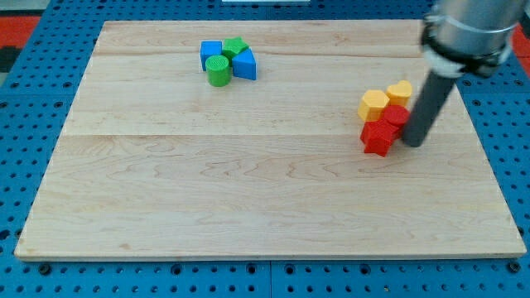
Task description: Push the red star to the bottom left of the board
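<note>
The red star (378,138) lies at the right side of the wooden board (248,190), at the front of a small cluster. A second red block (397,115) touches it behind and to the right. A yellow hexagon block (373,103) and a yellow heart block (400,90) sit behind those. My tip (412,143) rests on the board just right of the red star, close to it or touching it. The dark rod rises up and to the right from there.
At the view's top left of centre stands another cluster: a blue cube (211,52), a green star (236,46), a blue block (245,64) and a green cylinder (219,71). Blue pegboard (33,124) surrounds the board.
</note>
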Motion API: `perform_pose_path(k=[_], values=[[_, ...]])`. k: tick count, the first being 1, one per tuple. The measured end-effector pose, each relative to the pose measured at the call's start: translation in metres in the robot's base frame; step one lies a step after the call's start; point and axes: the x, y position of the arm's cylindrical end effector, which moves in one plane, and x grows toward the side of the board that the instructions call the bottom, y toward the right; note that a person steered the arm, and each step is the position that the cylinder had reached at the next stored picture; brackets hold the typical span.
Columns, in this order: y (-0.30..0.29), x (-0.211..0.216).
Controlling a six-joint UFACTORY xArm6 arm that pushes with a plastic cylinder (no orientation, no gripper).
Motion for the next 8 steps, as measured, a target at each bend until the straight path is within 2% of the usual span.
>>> perform_pose_path(k=[1, 2, 3, 4, 5, 6, 7, 8], values=[[-0.085, 0.008], [-0.101, 0.008], [-0.04, 0.022], [-0.007, -0.004], [-0.046, -0.037], [-0.142, -0.008], [-0.185, 0.001], [-0.101, 0.015]])
